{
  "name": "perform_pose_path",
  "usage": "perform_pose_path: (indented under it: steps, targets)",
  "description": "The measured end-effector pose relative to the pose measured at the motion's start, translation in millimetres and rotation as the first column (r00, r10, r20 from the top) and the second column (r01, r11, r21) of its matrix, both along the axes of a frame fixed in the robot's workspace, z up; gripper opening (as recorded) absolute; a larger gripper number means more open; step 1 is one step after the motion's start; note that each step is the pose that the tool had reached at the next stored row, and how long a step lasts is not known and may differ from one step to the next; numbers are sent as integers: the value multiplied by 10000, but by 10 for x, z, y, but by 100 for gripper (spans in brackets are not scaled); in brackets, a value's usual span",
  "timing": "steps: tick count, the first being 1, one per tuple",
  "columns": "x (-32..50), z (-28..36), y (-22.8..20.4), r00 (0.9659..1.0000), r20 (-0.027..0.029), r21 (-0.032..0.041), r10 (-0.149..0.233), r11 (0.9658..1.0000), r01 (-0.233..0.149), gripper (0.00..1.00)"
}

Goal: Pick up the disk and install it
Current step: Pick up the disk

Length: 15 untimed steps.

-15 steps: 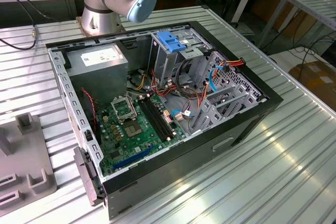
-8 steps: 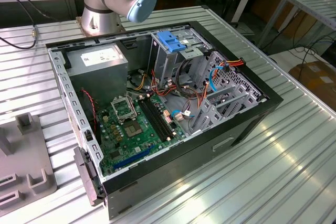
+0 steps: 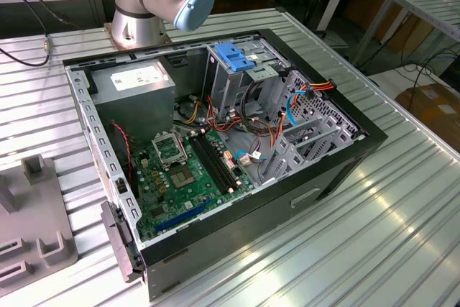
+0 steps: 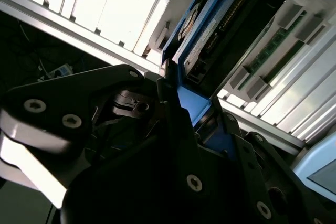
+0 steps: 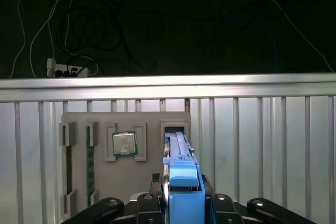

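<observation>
**Blue-railed disk pinched on edge over a grey tray**

Blue plastic rails run along the disk (image 5: 177, 150), which stands on edge between the fingers of the gripper (image 5: 182, 205) in the first wrist view. The fingers are pressed in against its two sides, pinching it. Its far end meets an empty slot of the tray (image 5: 105, 187), just beside the slot that holds a processor chip (image 5: 125, 144). Whether it has cleared that slot cannot be told. The computer case (image 3: 302, 199) lies open at the centre of the exterior view.

Handling, as a judgement: the metal body is stiff and probably dense for its size, and sensitive to knocks. The smooth rails may flex or slip a little. The flat long sides offer the firmest hold, well away from the connector end.

Writing: the white label (image 4: 207, 43) on the disk is seen at a steep slant in the second wrist view, and its print cannot be made out. The power supply box (image 3: 133, 88), upper left in the exterior view, carries another white sticker whose print is too small to tell
</observation>
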<state>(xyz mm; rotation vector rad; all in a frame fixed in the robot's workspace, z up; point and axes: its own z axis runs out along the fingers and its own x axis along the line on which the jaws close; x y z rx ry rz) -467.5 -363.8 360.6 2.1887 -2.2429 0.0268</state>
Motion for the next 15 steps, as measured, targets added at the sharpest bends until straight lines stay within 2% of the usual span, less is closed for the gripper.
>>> perform_pose_path:
  steps: [15]
  targets:
    - [0, 89, 0, 10000, 0, 0, 0, 10000, 0, 37]
